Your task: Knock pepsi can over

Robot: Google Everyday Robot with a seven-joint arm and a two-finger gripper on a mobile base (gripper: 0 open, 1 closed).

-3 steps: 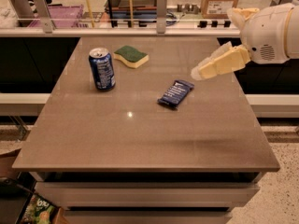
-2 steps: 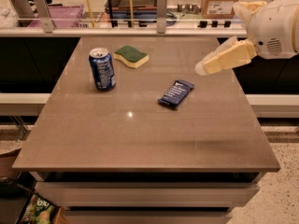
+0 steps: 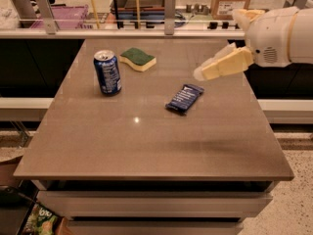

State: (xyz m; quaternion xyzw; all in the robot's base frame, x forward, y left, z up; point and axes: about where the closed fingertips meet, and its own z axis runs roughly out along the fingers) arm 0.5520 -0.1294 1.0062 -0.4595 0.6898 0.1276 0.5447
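a single camera sits high above the near edge of the counter (image 3: 146, 151), tilted down and facing 12 o'clock across it. it is near enough that the whole top fills most of the frame. the hand (image 3: 199, 73) comes into view from 2 o'clock, above the counter's right side.

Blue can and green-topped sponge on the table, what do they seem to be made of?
The upright blue cylindrical drink can looks like aluminium: silvery top rim, glossy printed wall. The yellow sponge with green top looks like soft foam under a matte scouring pad, probably. The cream tool hovers over the right side of the brown table, away from both.
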